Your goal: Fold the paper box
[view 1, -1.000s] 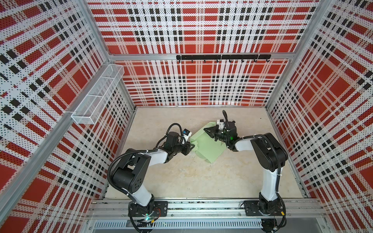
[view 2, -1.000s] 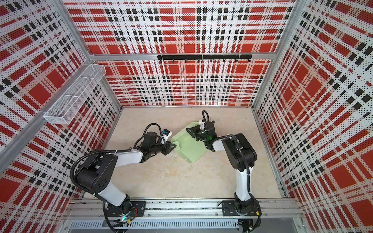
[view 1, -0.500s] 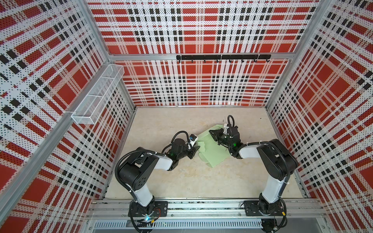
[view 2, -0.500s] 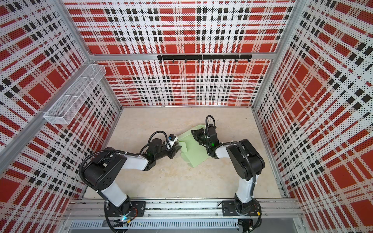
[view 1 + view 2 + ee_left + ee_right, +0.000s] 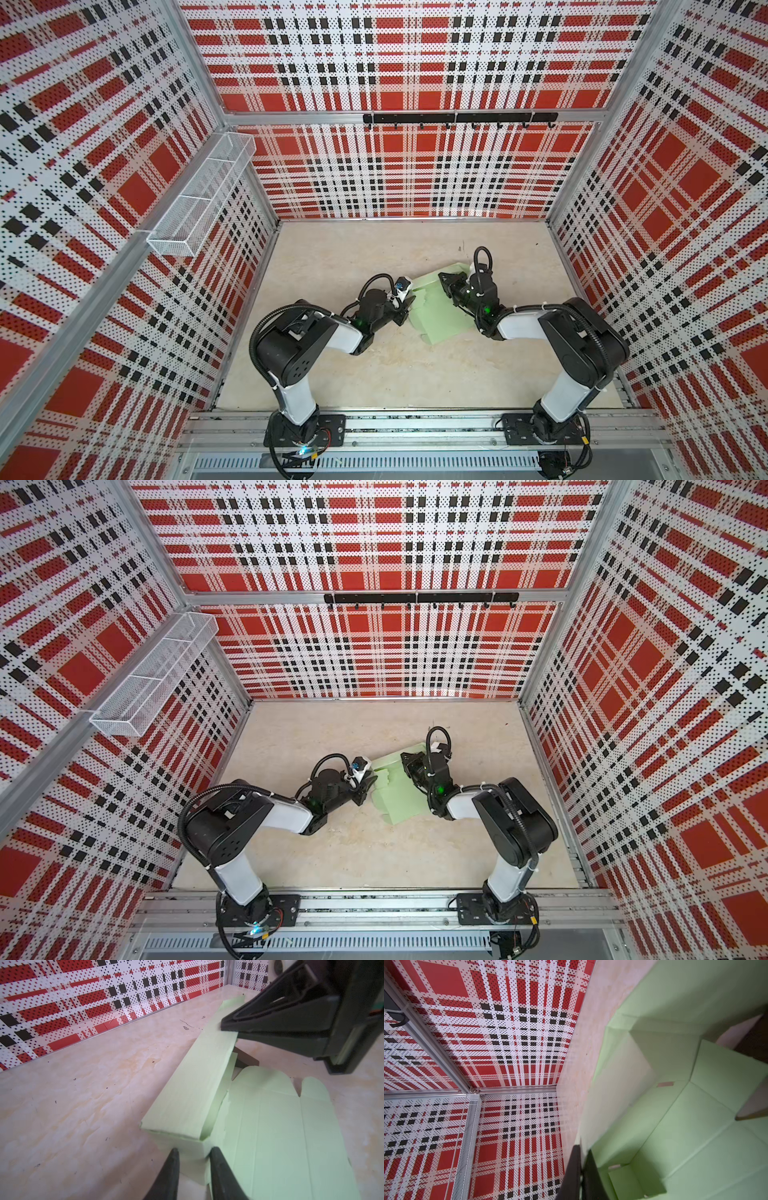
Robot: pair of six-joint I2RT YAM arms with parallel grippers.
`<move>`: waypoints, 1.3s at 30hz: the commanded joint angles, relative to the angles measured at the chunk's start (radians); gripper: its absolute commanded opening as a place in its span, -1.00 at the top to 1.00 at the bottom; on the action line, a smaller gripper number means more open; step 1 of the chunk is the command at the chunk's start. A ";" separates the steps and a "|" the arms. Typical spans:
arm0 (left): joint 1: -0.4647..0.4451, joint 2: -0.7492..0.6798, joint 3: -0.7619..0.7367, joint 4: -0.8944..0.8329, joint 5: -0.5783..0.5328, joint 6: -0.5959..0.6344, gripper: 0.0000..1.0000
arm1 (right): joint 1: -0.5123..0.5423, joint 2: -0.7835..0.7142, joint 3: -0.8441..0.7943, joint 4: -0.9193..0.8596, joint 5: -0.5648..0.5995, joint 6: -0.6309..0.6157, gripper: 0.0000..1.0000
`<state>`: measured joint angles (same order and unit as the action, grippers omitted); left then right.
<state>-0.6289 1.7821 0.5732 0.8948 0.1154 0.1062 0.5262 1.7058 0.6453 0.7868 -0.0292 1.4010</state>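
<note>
Since the pale mint-green die-cut cardboard paper box (image 5: 440, 322) lies part-folded on the beige marbled tabletop (image 5: 374, 249), btw the 2 arms in both top views, the next move turns on how its 1 raised side wall (image 5: 193, 1088) sits vs. the claws. That wall is a long narrow strip folded up along the sheet's back edge, on the back wall's side. Its long axis runs approx. from the left claw (image 5: 194, 1160) straight across to the right claw (image 5: 227, 1026), i.e. 1 claw at each end. In the left wrist view the left claw's 2 black fingers (image 5: 172, 1167) stand a narrow gap apart astride the wall's near corner, w/ green card filling the gap; can't tell whether the pads bite it or only bracket it. The right claw is closed tight, pinching the wall's thin top edge at the far end (the right wrist view shows the pale panel running down into the closed tips). The rest of the sheet, w/ scored panels and scalloped tabs, lies mostly flat on the side toward the arm bases. A small dark brown wedge-shaped scrap (image 5: 247, 1059) sits just beside the wall's far end, below the right claw. My read: the left claw is nearer the loose corner flap, so it should tuck that end, working along the wall's axis w/ the right claw steadying the far end. A sideways shove would prob. flatten the wall.
</note>
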 commanded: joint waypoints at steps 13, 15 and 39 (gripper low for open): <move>-0.081 0.052 0.022 0.201 -0.211 0.009 0.60 | 0.121 -0.124 -0.098 -0.105 0.104 0.033 1.00; -0.091 0.056 0.022 0.221 -0.250 0.009 0.68 | 0.130 -0.110 -0.106 -0.075 0.111 0.048 1.00; -0.062 0.096 0.042 0.187 -0.263 -0.022 0.29 | 0.155 -0.148 -0.157 -0.043 0.143 0.071 1.00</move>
<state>-0.7006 1.8587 0.5957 1.0401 -0.1646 0.1036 0.6617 1.5707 0.5175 0.7689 0.1467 1.4780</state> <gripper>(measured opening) 0.374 0.050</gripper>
